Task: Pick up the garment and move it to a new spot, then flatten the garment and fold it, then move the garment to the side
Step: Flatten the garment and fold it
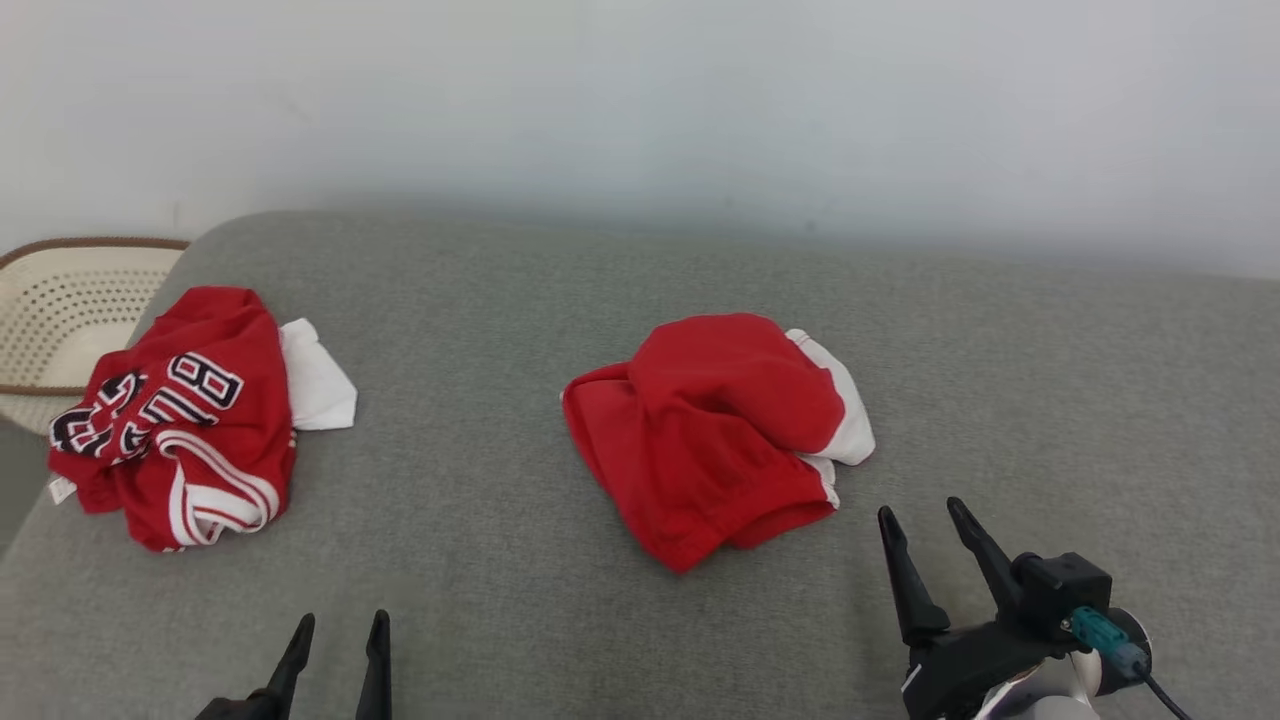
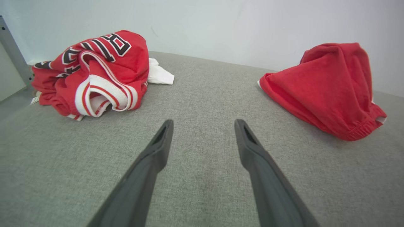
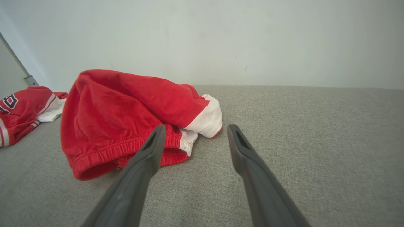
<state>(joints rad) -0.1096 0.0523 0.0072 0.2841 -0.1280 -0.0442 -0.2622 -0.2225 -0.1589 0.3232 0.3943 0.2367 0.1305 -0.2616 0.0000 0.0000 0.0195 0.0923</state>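
The red shorts [image 1: 710,440] lay bunched on the grey cushion [image 1: 500,330], at ten o'clock from the right gripper [image 1: 920,512]. It and the left gripper [image 1: 342,620] stood apart, empty. Flattening, folding and setting aside seemingly remained (relocation: unclear).

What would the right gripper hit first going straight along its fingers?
Probably the white edge of the plain red garment, just ahead of the right gripper; depth is unclear, so it may skim the grey cushion first.
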